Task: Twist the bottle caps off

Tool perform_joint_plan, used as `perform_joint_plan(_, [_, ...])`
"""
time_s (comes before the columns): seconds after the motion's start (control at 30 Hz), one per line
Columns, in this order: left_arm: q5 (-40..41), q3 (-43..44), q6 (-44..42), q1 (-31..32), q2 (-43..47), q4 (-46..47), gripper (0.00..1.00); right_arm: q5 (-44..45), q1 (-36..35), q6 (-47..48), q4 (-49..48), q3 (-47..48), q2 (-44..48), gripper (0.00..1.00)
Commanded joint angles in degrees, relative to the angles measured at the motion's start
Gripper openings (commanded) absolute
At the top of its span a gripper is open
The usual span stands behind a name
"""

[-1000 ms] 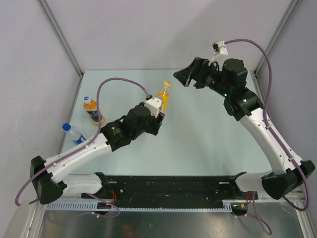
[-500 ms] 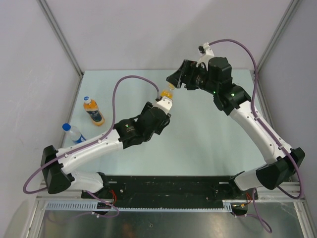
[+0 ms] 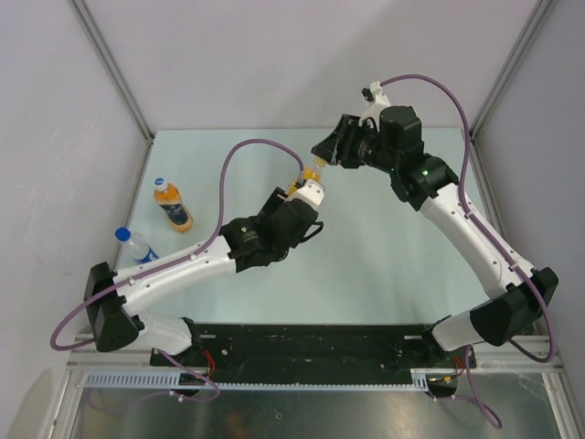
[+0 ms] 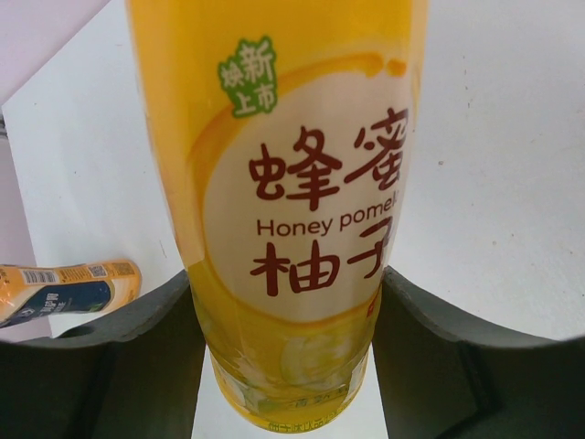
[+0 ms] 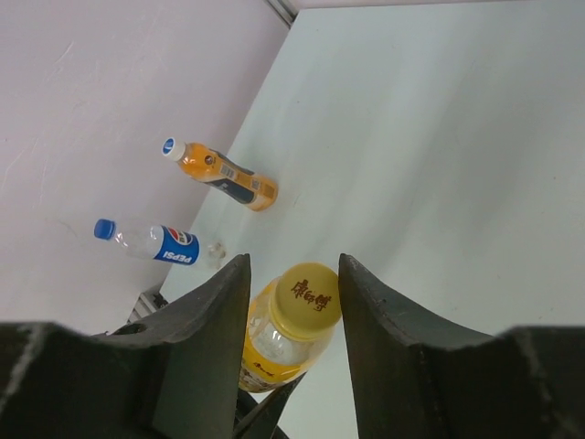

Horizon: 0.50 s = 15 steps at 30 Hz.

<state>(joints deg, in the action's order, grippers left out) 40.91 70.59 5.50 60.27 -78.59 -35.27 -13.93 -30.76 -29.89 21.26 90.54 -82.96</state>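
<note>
Two grips matter here. Left gripper (image 4: 288, 338) is clamped around the tall bottle (image 4: 292, 183) low on its body, so hold that firm. Right gripper (image 5: 292, 274) is spread, with the yellow cap (image 5: 307, 300) between its fingers but off-centre. Centre it, close squarely, then twist. Short orange bottle (image 5: 224, 174) and water bottle (image 5: 151, 240) lie well beyond, both capped.

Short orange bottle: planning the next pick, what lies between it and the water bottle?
Only bare table between the short orange bottle and the water bottle, as the top view shows.
</note>
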Motion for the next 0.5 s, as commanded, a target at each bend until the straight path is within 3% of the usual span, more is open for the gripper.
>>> perform_joint_plan(0.0, [2.31, 2.98, -0.71, 0.24, -0.42, 0.39, 0.00, -1.77, -0.35, -0.29, -2.13, -0.59, 0.64, 0.47])
perform_joint_plan(0.3, [2.38, 3.39, -0.49, 0.29, -0.38, 0.10, 0.00, -2.68, 0.24, -0.45, -2.67, -1.77, 0.59, 0.48])
perform_joint_plan(0.47, [2.46, 3.58, -0.49, 0.29, -0.24, -0.13, 0.00, -2.82, 1.09, -0.85, -2.88, -2.51, 0.92, 0.58])
